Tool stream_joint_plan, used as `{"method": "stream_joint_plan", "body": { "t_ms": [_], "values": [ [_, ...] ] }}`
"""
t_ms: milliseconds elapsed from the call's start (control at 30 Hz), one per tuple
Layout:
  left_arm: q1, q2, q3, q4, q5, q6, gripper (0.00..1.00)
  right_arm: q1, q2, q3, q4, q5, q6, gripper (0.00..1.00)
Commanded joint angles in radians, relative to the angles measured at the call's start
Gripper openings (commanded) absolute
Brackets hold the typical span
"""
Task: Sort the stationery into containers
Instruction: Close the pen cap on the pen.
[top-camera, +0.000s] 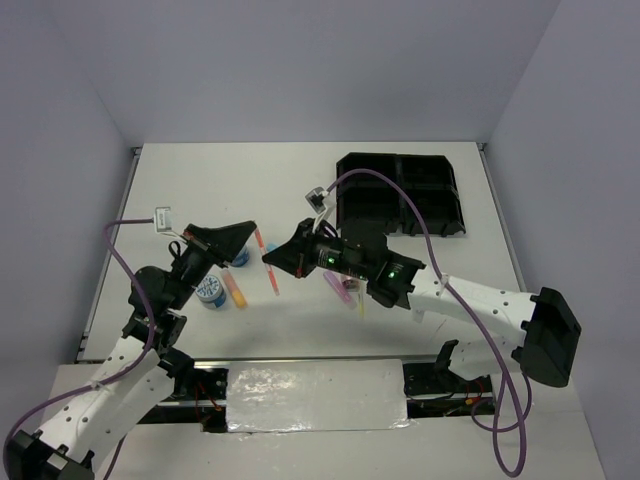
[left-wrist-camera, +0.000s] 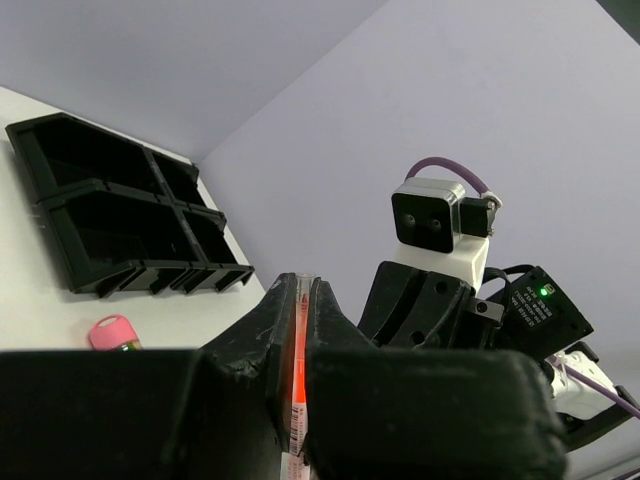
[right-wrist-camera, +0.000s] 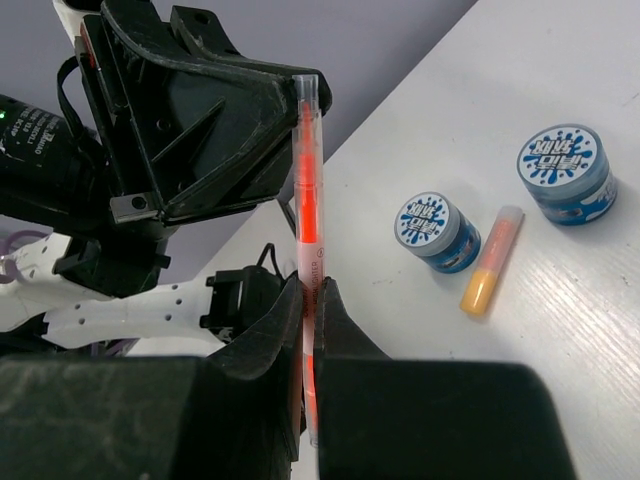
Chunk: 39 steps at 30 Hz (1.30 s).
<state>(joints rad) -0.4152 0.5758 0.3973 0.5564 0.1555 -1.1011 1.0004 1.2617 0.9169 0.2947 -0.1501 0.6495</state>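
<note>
While the left gripper (left-wrist-camera: 302, 305) and right gripper (right-wrist-camera: 308, 305) are both pinching the orange pen (right-wrist-camera: 309, 190), its light, stiff, slick barrel is probably calling for a mid-shaft hold.

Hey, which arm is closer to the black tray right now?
Right. The right arm lies just in front of the black tray, by its near edge; the left arm is farther left, on the other side of the orange pen.

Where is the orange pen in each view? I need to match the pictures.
Top external: orange pen mid-table, bridging left claw and right claw.
Left wrist: bottom centre, upright, pinched by the left claw.
Right wrist: centre, upright, above the right claw.
Shared landmark: the left claw, in all three.
</note>
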Motion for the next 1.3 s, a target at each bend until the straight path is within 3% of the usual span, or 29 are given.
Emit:
{"method": "stream_joint_plan", "body": {
  "t_ms": [0,1267],
  "values": [
    [-0.045,-0.001,-0.037,-0.065,0.127,0.032,0.0,-0.045,0.001,0.129,0.204,0.073,0.006,0.0],
    [-0.112,-0.054,-0.106,-0.093,0.069,0.096,0.0,-0.128,0.119,0.433,0.139,-0.014,0.033,0.0]
  ]
}}
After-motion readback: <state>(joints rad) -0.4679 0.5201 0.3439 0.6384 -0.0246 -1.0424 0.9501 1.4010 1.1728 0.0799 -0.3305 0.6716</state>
